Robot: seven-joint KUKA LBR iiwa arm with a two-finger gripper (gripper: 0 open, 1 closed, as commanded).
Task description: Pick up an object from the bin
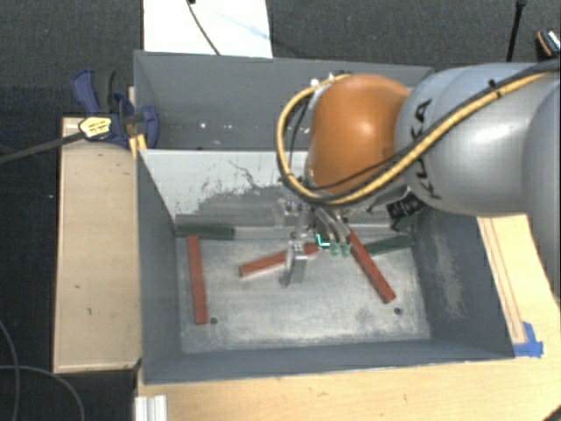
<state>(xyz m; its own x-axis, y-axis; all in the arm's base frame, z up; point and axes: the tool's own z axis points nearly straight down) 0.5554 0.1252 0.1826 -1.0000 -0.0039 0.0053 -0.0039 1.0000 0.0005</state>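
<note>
My gripper (293,264) hangs low over the middle of the bin floor, under the orange wrist cover. Its tip sits at the right end of a short red stick (261,267) that lies almost flat, tilted slightly up to the right. Whether the stick is gripped is hidden by the gripper body. A second red stick (373,275) runs diagonally down to the right just beside the gripper. A dark green stick (387,246) lies behind that one, partly under the arm.
A third red stick (198,280) lies lengthwise along the left side of the floor. Another dark green stick (205,231) rests against the back left corner. The arm covers the bin's back right.
</note>
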